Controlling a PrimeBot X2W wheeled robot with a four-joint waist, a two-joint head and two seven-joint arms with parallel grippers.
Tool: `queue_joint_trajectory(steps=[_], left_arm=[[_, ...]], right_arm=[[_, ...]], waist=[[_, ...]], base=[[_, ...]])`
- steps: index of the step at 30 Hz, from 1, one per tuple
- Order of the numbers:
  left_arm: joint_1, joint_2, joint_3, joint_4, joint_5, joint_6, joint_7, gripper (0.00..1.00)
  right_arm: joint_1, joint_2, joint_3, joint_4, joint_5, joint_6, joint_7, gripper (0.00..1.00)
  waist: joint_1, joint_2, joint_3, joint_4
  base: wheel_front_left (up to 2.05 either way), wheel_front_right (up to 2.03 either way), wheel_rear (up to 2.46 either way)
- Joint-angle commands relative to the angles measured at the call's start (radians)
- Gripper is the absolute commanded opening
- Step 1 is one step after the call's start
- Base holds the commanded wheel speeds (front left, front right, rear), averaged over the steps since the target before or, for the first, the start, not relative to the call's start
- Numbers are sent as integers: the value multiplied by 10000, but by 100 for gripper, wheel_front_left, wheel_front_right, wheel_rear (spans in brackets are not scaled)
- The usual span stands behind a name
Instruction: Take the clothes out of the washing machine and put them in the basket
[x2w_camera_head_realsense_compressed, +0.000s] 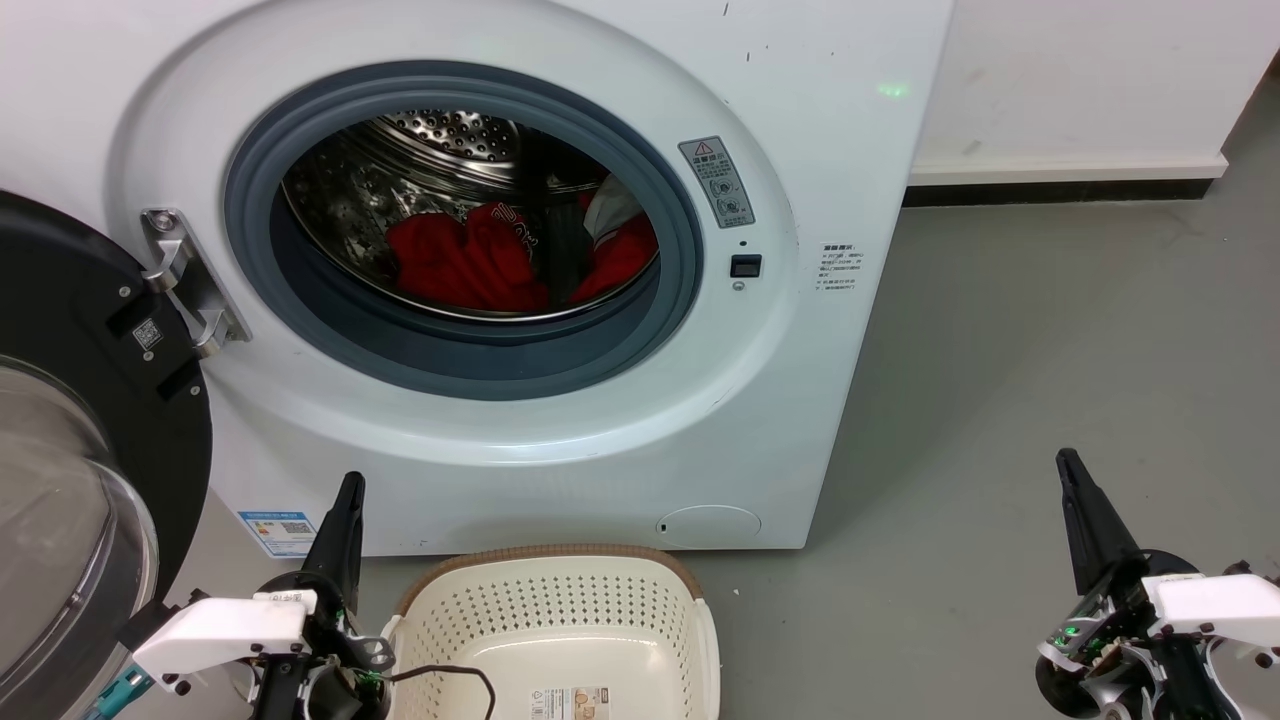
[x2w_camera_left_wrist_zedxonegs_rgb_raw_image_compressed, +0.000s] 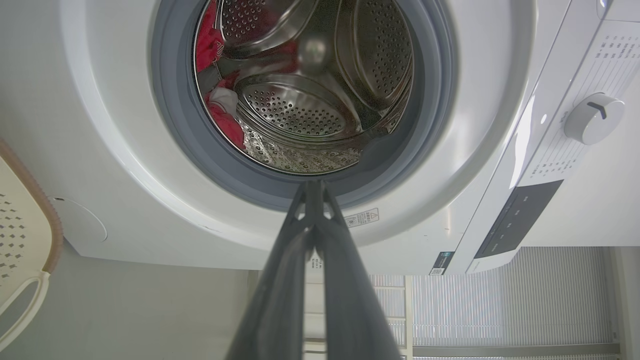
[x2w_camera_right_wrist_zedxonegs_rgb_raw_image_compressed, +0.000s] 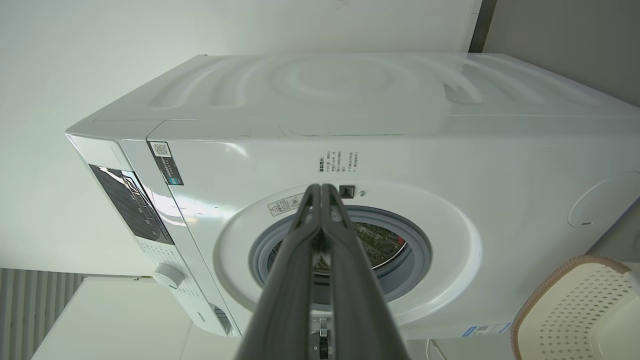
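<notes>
Straight ahead of the left pincer (x2w_camera_head_realsense_compressed: 350, 485), the washing machine (x2w_camera_head_realsense_compressed: 850, 150); inside its drum (x2w_camera_head_realsense_compressed: 450, 130), beyond and up to the right of that pincer, the clothes (x2w_camera_head_realsense_compressed: 470, 265), heaped at the bottom. Left of the same pincer, the door (x2w_camera_head_realsense_compressed: 90, 300). Just right of it, on the floor (x2w_camera_head_realsense_compressed: 1000, 350) before the machine, the basket (x2w_camera_head_realsense_compressed: 560, 552). Well right of the basket, off the machine's right corner, the right pincer (x2w_camera_head_realsense_compressed: 1068, 460).

The basket (x2w_camera_head_realsense_compressed: 540, 610) runs off the bottom edge.

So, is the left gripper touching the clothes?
Apart. The head view shows the left gripper low by the basket, the clothes up inside the washing machine.
</notes>
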Motion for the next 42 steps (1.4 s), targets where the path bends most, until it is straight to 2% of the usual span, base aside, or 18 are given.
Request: queue_joint_trajectory(steps=[1, 7, 8, 10, 11, 12, 25, 35, 42], left_arm=[[-53, -6, 32, -17, -15, -36, 16, 0], [-53, -8, 32, -17, -15, -36, 16, 0], [13, 0, -8, 30, 5, 2, -9, 100], [121, -11, -37, 182, 9, 4, -21, 100], [226, -23, -49, 263, 10, 4, -21, 0], [315, -27, -56, 369, 10, 13, -21, 100], [543, -22, -27, -30, 555, 8, -675, 100], [619, -18, 498, -194, 1719, 4, -1114, 100], [602, -15, 1006, -555, 3084, 1, -1394, 100]], right_arm=[[-133, 12, 6, 13, 33, -3, 9, 0], [-133, 12, 6, 13, 33, -4, 8, 0], [17, 2, 1, 20, -4, 0, -7, 100], [121, 15, 16, 174, -6, 0, -15, 100], [213, 23, 19, 255, -6, 0, -15, 0], [298, 32, 18, 342, -6, 0, -17, 100], [441, 26, -67, 216, -682, 0, -672, 100], [391, 21, -406, 125, -2421, 0, -1114, 100], [356, 17, -503, -608, -4547, 0, -1392, 100]], waist=[[0, -1, 0, 0], [0, -1, 0, 0], [0, -1, 0, 0], [0, -1, 2, 0], [0, -1, 3, -1], [0, -1, 4, -1], [0, -1, 21, -25], [0, -1, 19, -46], [0, -1, 37, -68]], base=[[0, 0, 0], [0, 0, 0], [0, 0, 0], [0, 0, 0], [0, 0, 0], [0, 0, 0], [0, 0, 0], [0, 0, 0], [0, 0, 0]])
